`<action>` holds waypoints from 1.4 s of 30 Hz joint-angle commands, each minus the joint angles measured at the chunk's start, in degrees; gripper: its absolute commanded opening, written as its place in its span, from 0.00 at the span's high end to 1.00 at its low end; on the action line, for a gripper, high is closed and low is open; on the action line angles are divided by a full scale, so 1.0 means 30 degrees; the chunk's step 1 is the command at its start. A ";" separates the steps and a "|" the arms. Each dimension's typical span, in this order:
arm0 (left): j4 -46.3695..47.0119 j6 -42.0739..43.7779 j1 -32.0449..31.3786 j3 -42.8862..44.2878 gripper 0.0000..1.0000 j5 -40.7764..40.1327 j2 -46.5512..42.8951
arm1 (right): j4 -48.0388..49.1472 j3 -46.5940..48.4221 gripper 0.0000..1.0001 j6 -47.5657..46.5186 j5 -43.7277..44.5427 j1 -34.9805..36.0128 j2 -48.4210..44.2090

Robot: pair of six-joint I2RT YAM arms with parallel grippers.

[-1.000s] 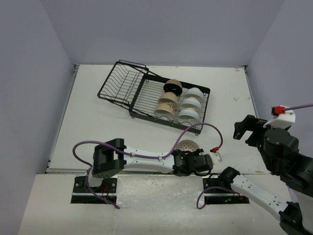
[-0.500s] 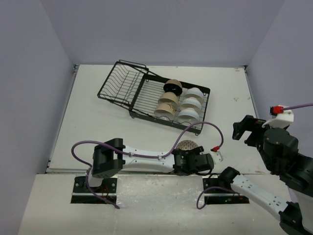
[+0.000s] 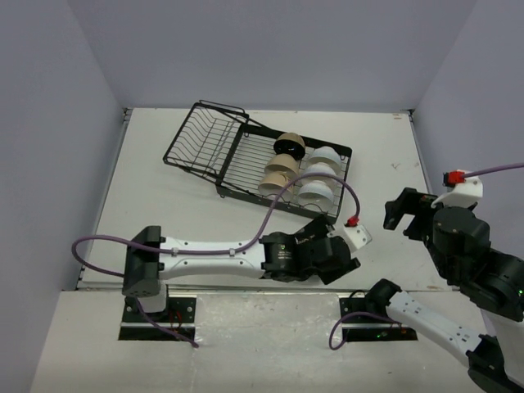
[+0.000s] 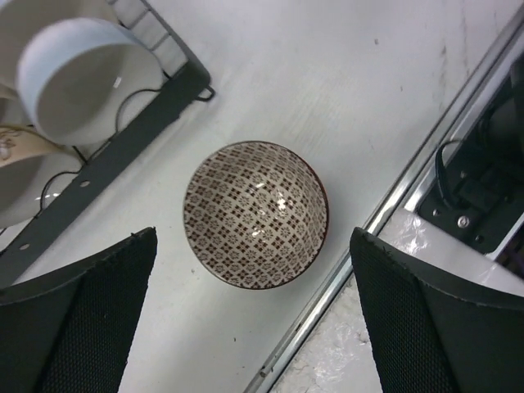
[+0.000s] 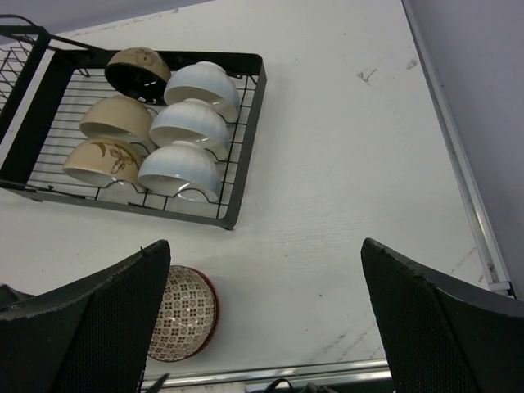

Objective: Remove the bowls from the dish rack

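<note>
Left wrist: wide-apart pincer above bowl

light: bright, even, diffuse, from above | shadows: faint and soft-edged under rack and left arm | glare: small white glints inside bowl, sheen on metal strip at lower right of left wrist view | focus: top view sharp; pincer fingers in lower corners of wrist views dark, slightly soft | desk near-white, detail kept

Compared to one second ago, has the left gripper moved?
Yes. In the top view, the left gripper now sits closer to the dish rack than before.
</note>
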 commanded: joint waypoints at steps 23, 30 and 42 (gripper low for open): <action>1.1570 -2.2958 1.4349 -1.1865 0.00 0.6174 -0.8664 | 0.7631 -0.5144 0.01 -0.0407 0.1040 -0.0728 0.3551; 1.5640 -2.5982 1.4232 -1.3743 0.00 0.4560 -0.7761 | 0.9568 -0.6697 0.01 -0.1109 0.0868 -0.1814 0.2792; 1.9541 -2.7506 1.3588 -1.3977 0.10 0.3186 -0.4270 | 1.0184 -0.6991 0.01 -0.1959 0.0106 -0.1872 0.0364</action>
